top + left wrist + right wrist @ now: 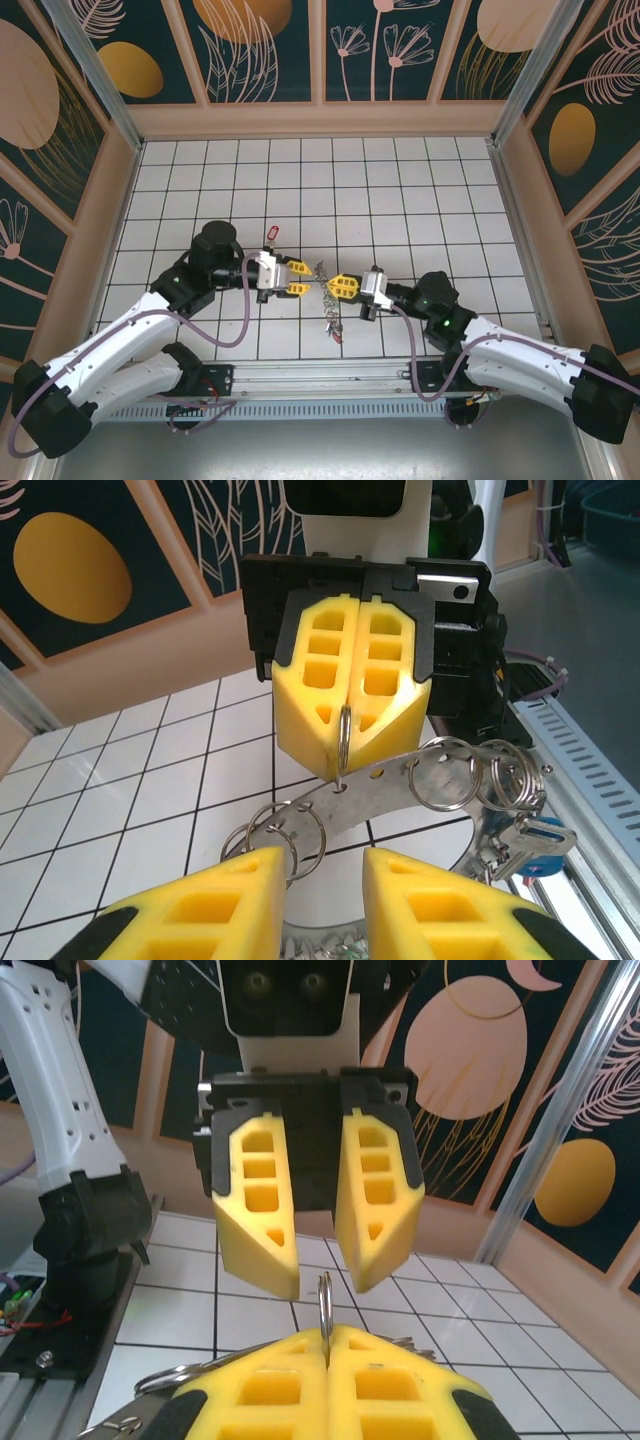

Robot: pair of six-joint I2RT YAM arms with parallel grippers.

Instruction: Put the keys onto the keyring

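Between the two tools: the keyring [385, 780], a flat curved grey metal band, hangs above the tiled surface [400, 190], toward its near edge. Small wire loops thread through holes along its rim.
Right tool [347, 752]: fingers pressed together on one small split ring [343, 730] hooked through the band (that thin loop seems to carry everything).
Left tool [328, 1265]: fingers apart, facing the right tool with the band just in front, gripping nothing.
Keys: a blue-headed key [545, 838] dangles from the band's near side. A red-headed key [271, 232] lies loose on the surface, near the left tool on its far side.
Handling: probably light, stiff and slick, and likely to swing on the loop. Pinch the band flat across its width, and take a key by its plastic head.
Hard to tell: the left fingers cut off the band's lower part. The number of hanging keys and their other colours are too small to make out.
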